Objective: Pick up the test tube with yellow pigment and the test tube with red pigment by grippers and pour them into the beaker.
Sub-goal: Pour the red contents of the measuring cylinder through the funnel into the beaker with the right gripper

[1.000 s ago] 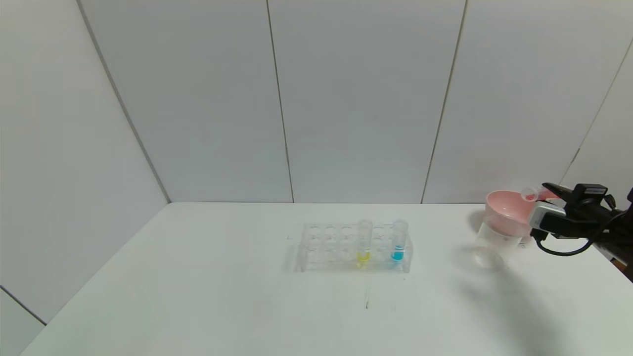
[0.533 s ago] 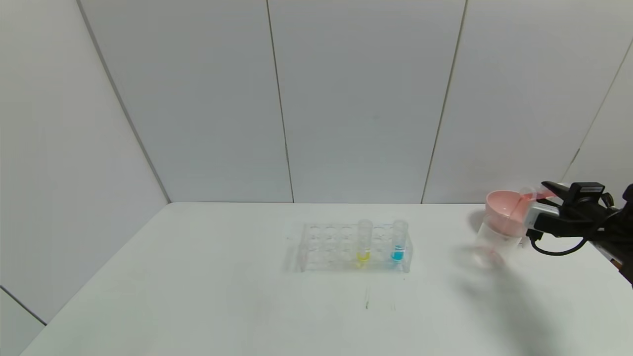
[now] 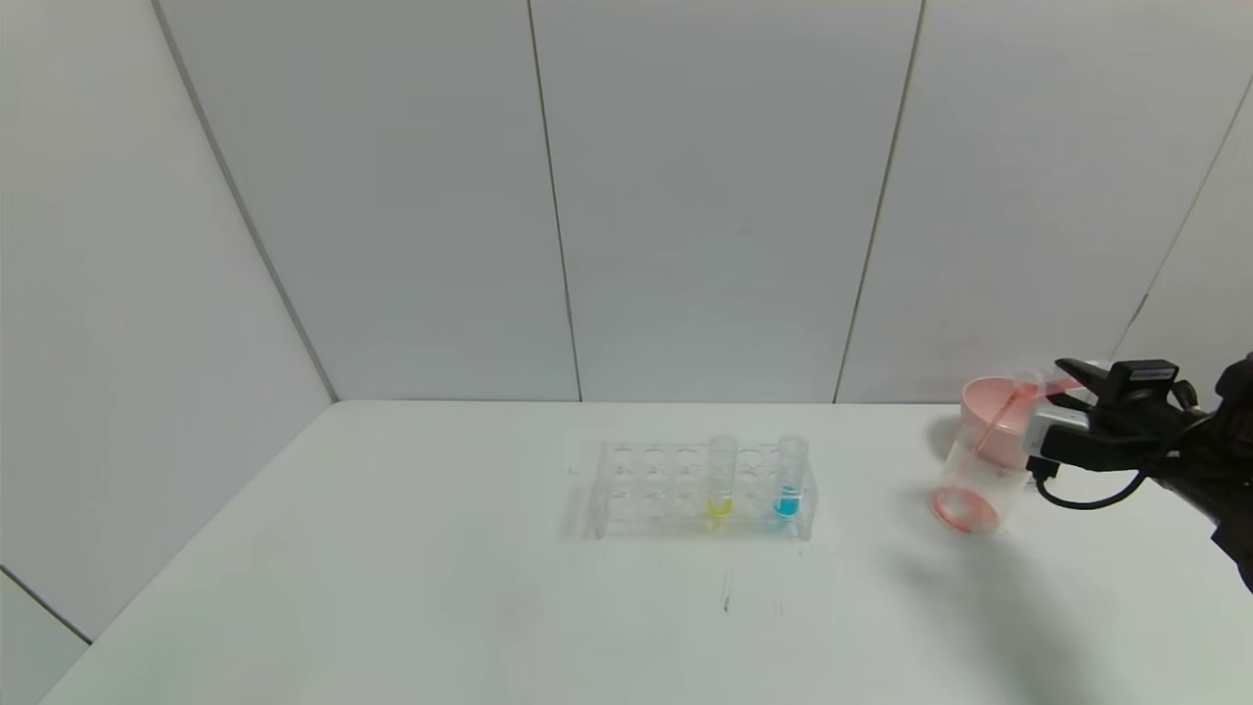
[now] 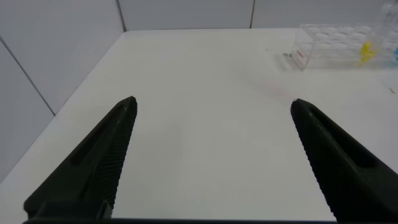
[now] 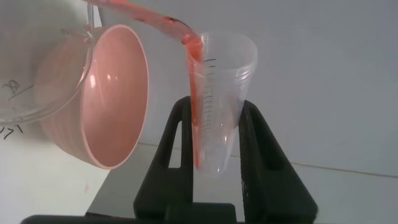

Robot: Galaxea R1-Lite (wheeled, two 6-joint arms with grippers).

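Note:
My right gripper [image 3: 1069, 378] is shut on the test tube with red pigment [image 3: 1036, 383] and holds it tipped, mouth down, over the clear beaker by the pink cup. Red liquid runs into the beaker and pools at its bottom. In the right wrist view the tube [image 5: 221, 106] sits between the gripper [image 5: 216, 107] fingers, a red stream leaving its mouth toward the beaker. The test tube with yellow pigment [image 3: 721, 478] stands upright in the rack [image 3: 651, 490]. My left gripper [image 4: 212, 104] is open and empty, well above the table's left part.
A tube with blue liquid [image 3: 789, 478] stands in the rack's right end, next to the yellow one. The rack [image 4: 333, 45] also shows in the left wrist view, far off. Grey wall panels stand close behind the table [image 3: 392, 587].
My right gripper tipped the tube further and shifted slightly left. The red liquid left the tube, ran into the beaker and now pools in its bottom.

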